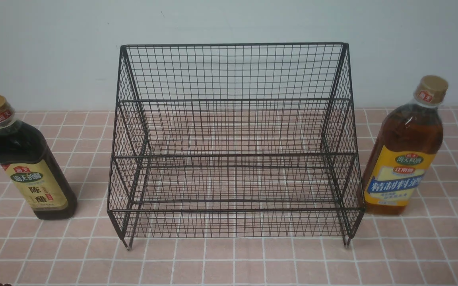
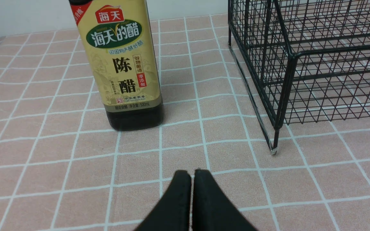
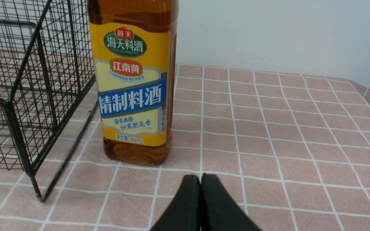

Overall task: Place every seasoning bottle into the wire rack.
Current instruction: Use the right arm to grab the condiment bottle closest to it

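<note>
Two are set upright on the surface (image 1: 229, 262) outside the rack (image 1: 233, 99) — the dark bottle (image 1: 30, 167) to its left, the amber bottle (image 1: 406, 155) just beside its right side — and the left tool (image 2: 192, 175) and right tool (image 3: 200, 179) are seen pressed closed, nothing gripped.

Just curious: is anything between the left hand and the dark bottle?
No. The left wrist view shows only tablecloth between the left hand and dark bottle.

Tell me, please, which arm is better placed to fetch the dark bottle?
Left. The dark bottle stands left of the wire rack, before the shut left hand; the amber bottle faces the right hand.
</note>
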Available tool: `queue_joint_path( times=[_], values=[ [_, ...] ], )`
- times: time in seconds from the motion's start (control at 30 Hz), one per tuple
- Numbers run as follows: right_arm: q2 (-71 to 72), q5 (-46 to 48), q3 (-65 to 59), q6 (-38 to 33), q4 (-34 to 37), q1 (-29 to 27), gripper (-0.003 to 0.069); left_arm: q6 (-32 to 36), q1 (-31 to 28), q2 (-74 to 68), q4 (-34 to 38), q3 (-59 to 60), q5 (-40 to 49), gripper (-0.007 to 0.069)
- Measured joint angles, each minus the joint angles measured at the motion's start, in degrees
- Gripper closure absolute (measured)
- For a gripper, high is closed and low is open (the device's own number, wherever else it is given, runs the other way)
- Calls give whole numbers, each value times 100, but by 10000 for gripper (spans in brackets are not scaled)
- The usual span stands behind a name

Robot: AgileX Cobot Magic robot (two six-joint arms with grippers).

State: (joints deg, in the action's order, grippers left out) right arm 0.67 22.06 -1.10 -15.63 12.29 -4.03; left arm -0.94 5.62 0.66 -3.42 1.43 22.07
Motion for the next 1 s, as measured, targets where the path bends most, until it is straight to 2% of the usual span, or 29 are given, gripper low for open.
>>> queue_joint_path(
  times=[0.9, 1.0],
  values=[
    [0, 0, 0, 0, 0, 0, 673, 0, 0, 0, 0, 0, 0, 631],
    [0, -194, -28, 0, 292, 0, 673, 0, 0, 0, 0, 0, 0, 631]
  ],
)
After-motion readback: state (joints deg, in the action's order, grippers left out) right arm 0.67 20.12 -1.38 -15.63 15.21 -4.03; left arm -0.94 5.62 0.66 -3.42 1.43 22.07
